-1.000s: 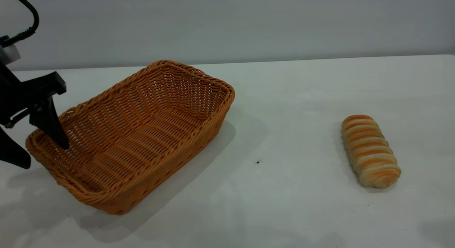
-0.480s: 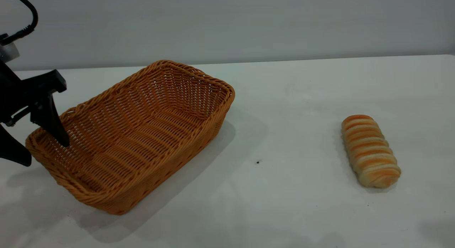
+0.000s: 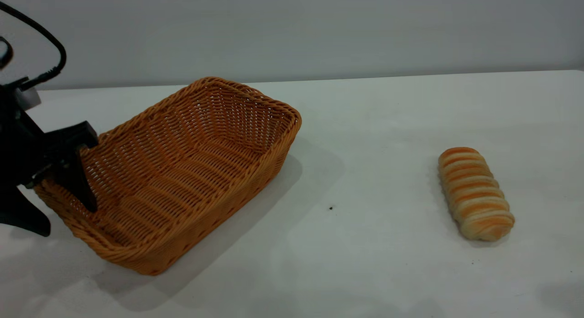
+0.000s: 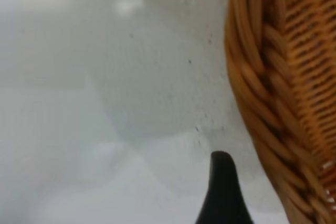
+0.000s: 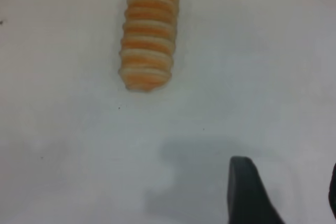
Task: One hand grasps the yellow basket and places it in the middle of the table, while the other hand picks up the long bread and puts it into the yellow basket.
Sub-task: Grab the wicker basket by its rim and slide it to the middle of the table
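The yellow basket (image 3: 182, 172) lies on the white table (image 3: 374, 126) at the left, angled, with its near-left end by my left gripper. My left gripper (image 3: 66, 215) is open and straddles the basket's left rim: one finger is inside the basket, the other outside it. In the left wrist view the outer fingertip (image 4: 223, 182) stands on the table side of the braided rim (image 4: 262, 103). The long bread (image 3: 474, 192) lies on the table at the right. The right wrist view shows the bread (image 5: 149, 30) ahead of my open, empty right gripper (image 5: 286, 182), which hangs above the table.
A small dark speck (image 3: 331, 208) marks the table between basket and bread. A plain grey wall runs behind the table's far edge. My right arm is out of the exterior view.
My left gripper has dropped lower and shifted slightly right, so its fingers now reach deeper on either side of the basket's left rim. Basket and bread have not moved.
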